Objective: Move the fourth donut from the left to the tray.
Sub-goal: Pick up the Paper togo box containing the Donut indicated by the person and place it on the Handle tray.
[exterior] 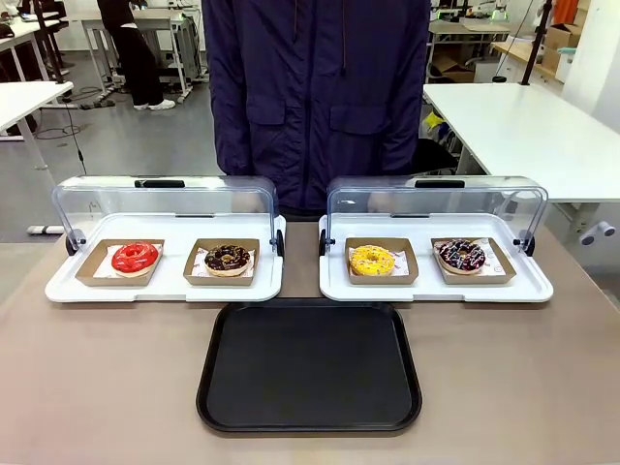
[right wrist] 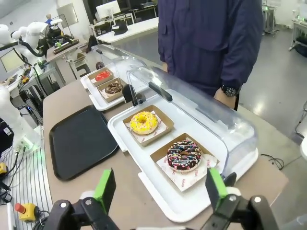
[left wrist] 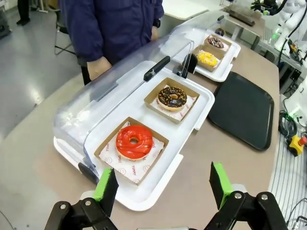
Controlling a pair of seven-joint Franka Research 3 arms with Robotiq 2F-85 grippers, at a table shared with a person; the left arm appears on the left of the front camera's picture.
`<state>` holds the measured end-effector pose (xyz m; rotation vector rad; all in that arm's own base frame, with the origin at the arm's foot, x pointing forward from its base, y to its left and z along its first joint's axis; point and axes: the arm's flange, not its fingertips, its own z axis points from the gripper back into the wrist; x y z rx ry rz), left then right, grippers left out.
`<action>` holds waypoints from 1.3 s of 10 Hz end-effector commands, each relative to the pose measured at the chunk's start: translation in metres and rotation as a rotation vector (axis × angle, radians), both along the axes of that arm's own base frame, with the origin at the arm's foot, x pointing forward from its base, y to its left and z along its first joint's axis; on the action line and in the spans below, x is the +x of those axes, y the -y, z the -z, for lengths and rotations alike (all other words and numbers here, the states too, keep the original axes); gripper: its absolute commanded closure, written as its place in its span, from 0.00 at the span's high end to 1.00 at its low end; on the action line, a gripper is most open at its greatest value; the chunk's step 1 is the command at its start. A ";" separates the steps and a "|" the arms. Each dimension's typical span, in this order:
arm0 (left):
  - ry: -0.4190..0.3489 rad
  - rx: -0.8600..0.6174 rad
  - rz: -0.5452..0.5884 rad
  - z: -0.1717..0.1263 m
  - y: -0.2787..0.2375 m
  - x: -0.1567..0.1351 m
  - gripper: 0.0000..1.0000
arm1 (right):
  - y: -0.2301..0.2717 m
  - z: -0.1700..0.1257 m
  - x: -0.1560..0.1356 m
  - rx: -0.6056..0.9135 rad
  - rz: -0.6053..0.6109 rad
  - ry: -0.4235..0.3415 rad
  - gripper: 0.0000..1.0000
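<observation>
Fourth donut point(exterior: 460, 255), a dark chocolate-glazed ring with white drizzle and pink bits, sits in a small brown cardboard tray point(exterior: 501, 273) at the right end of the right white plastic tray point(exterior: 436, 293), whose clear domed lid point(exterior: 436, 199) is swung back. Just left of it on the same white tray is a yellow-glazed ring donut point(exterior: 373, 260) in its own cardboard tray. The left white plastic tray point(exterior: 165, 289), lid also swung back, holds a red-glazed ring donut point(exterior: 135, 258) and a chocolate ring donut with pale sprinkles point(exterior: 228, 259). The large flat black rectangular plastic tray point(exterior: 310, 368) lies on the brown tabletop point(exterior: 97, 387), centred, near side of both white trays, nothing on it. A person in a dark navy jacket point(exterior: 315, 97) stands at the far side, hands down by the sides. Left gripper point(left wrist: 163, 184) is spread wide, holding nothing, above the tabletop near the red donut's end of the left white tray. Right gripper point(right wrist: 159, 187) is also spread wide and holds nothing, hovering near the fourth donut's end of the right white tray, not touching it.
</observation>
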<state>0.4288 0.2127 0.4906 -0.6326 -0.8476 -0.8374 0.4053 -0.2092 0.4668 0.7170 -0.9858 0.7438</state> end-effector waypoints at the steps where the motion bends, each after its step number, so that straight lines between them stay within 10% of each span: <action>1: 0.034 -0.023 0.004 -0.001 0.001 0.004 1.00 | 0.006 -0.002 0.007 0.016 0.010 0.024 1.00; 13: 0.000 0.000 0.000 0.000 0.000 0.000 1.00 | 0.000 0.000 0.000 0.000 0.000 0.000 1.00</action>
